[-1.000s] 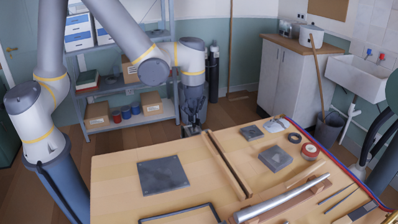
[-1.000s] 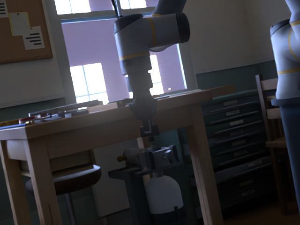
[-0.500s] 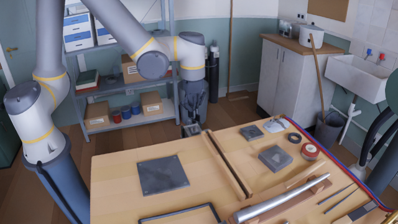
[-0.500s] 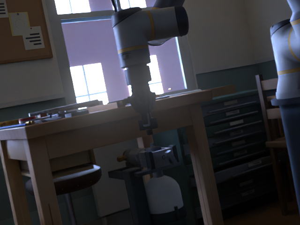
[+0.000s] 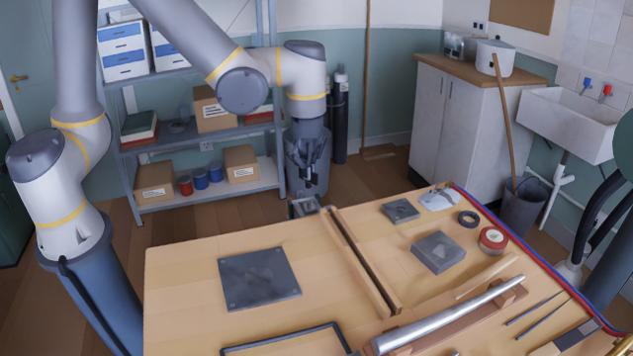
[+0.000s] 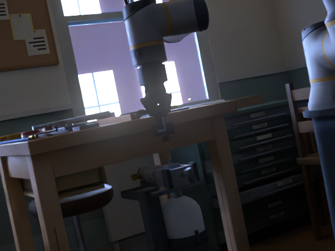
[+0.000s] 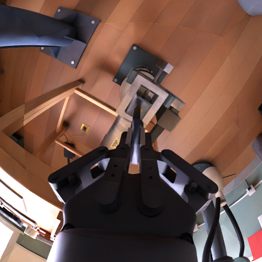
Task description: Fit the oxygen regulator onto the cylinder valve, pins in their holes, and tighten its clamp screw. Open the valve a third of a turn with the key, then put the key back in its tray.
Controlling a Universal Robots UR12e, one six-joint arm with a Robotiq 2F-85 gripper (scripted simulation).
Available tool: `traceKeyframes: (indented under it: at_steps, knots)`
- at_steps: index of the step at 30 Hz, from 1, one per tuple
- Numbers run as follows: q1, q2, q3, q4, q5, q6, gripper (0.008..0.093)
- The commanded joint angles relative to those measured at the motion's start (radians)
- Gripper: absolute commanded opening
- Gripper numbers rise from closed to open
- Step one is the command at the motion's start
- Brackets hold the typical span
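Note:
Beyond the bench's far edge, a white oxygen cylinder stands upright in a dark floor stand, low beside the bench. The grey regulator sits on the valve at the cylinder's top, its yoke framing the valve stem. The valve key is held in my closed gripper, pointing straight down. The key hangs some way above the regulator, roughly in line with the valve stem. My gripper is level with the bench top.
Behind the work a metal shelf holds boxes and tins, and a dark cylinder stands by the wall. The bench carries grey plates, a steel bar and a red-rimmed disc. A drawer cabinet stands to one side.

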Motion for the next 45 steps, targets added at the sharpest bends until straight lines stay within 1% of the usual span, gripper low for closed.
traceKeyframes:
  at_steps: [1, 23, 45]
  knots:
    - [0.000, -0.003, -0.002, 0.002, 0.000, 0.000, 0.0080]
    - [0.000, -0.048, -0.019, 0.065, 0.000, 0.000, 0.0080]
    - [0.000, -0.062, -0.025, 0.085, 0.000, 0.000, 0.0080]
